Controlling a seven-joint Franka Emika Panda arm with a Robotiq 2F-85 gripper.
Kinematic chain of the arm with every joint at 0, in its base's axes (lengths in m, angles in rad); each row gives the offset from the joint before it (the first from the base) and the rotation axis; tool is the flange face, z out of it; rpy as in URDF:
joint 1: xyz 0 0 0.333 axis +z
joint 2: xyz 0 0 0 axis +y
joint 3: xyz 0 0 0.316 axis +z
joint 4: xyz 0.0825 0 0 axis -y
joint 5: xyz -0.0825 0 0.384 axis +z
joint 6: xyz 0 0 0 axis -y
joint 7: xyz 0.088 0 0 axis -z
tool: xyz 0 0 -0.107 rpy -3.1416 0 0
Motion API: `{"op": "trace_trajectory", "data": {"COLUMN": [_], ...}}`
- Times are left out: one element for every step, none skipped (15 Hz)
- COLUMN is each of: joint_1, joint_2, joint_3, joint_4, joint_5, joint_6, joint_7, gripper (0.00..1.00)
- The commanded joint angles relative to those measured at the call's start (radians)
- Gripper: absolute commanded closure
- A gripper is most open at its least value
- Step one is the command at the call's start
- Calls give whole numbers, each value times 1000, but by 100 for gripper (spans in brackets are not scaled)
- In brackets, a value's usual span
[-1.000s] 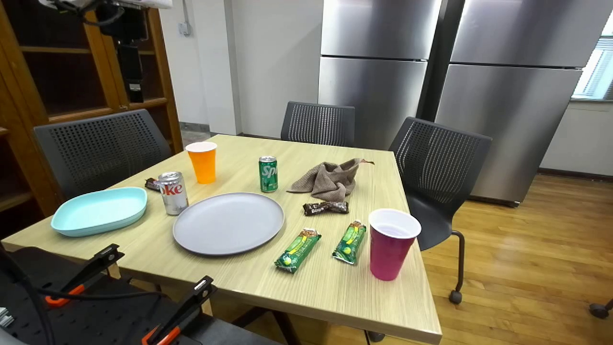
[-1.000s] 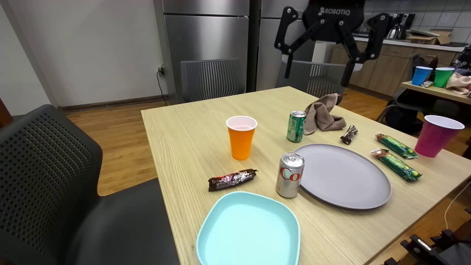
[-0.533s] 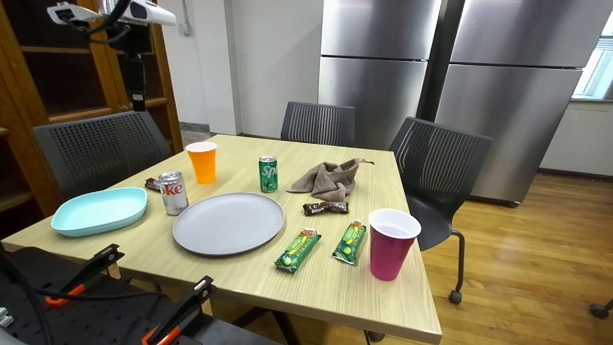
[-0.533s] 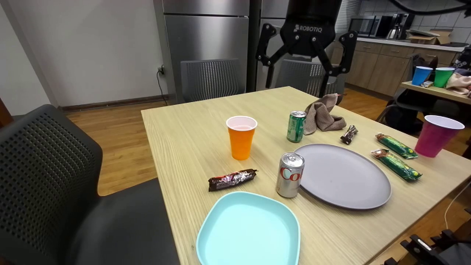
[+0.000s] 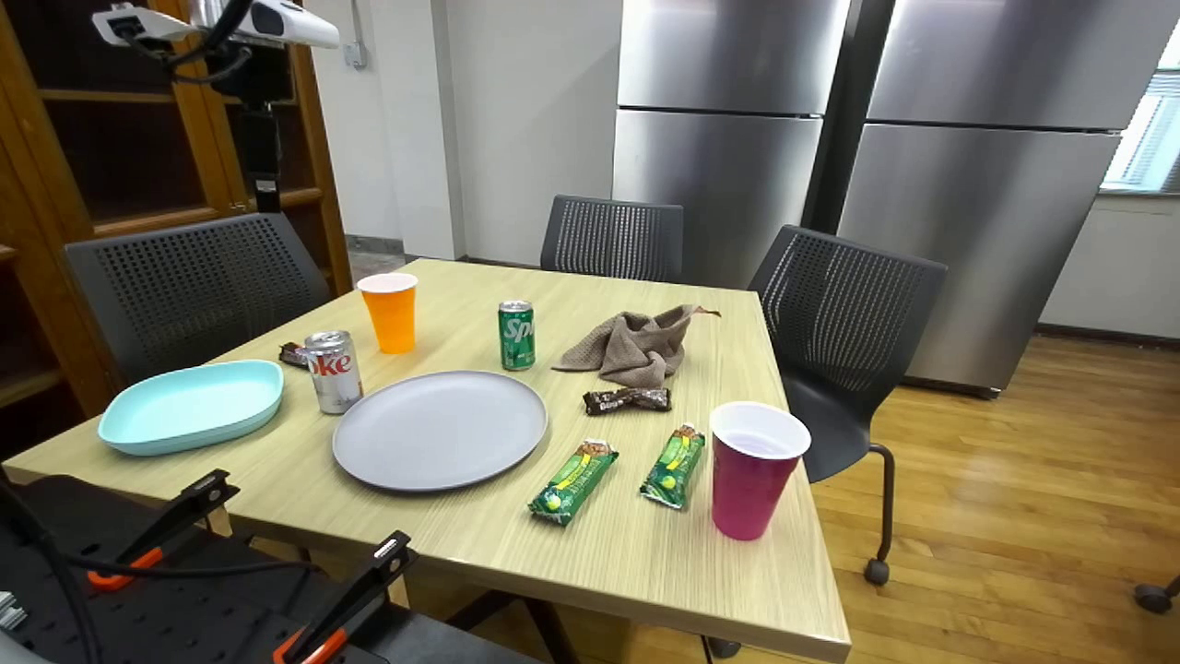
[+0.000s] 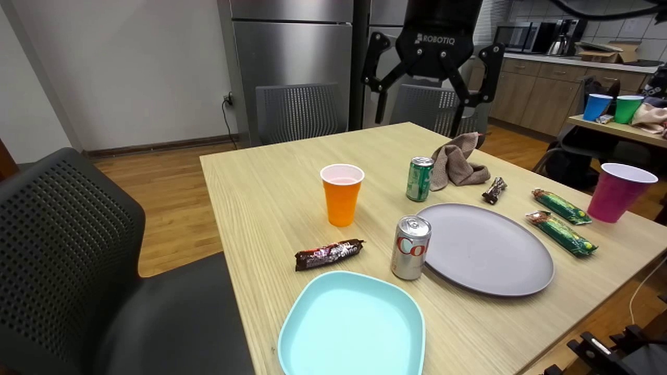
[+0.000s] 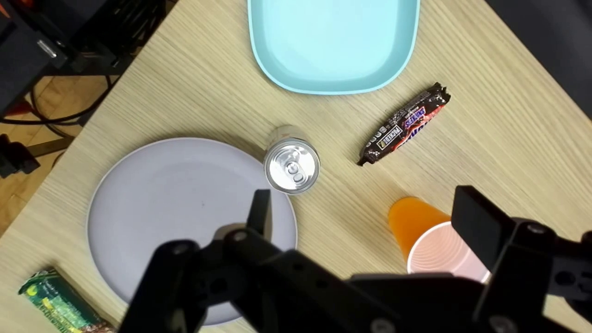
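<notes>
One empty, wide-spread gripper [image 7: 363, 206] hangs aloft; we judge the orange cup [image 7: 417, 224], lower right in the wrist view, light, crushable, best held mid-wall.

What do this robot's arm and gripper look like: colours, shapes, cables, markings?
The gripper is black, with white ROBOTIQ lettering across its body, angular linked fingers dotted with light round pivots, and flat, block-like tips. Above it sits rounded white casing with a dark oval patch, and black cables loop next to it.
</notes>
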Motion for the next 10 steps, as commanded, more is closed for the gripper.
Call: {"op": "trace_trajectory", "data": {"joint_1": [21, 22, 23, 25, 30, 36, 44, 52, 61, 71], "joint_2": [35, 48, 73, 99, 122, 150, 178, 202, 232, 258], "joint_3": [-14, -13, -12, -12, -13, -14, -15, -17, -19, -23], "joint_4": [17, 20, 29, 38, 46, 57, 67, 77, 91, 102], "joint_5": [-7, -10, -8, -10, -8, -1, 7, 8, 7, 3], "joint_6": [11, 23, 42, 64, 80, 100, 121, 143, 163, 186], "joint_7": [23, 33, 56, 72, 80, 78, 77, 82, 87, 94], "gripper": [0, 0, 0, 0, 0, 0, 0, 0, 0, 0]}}
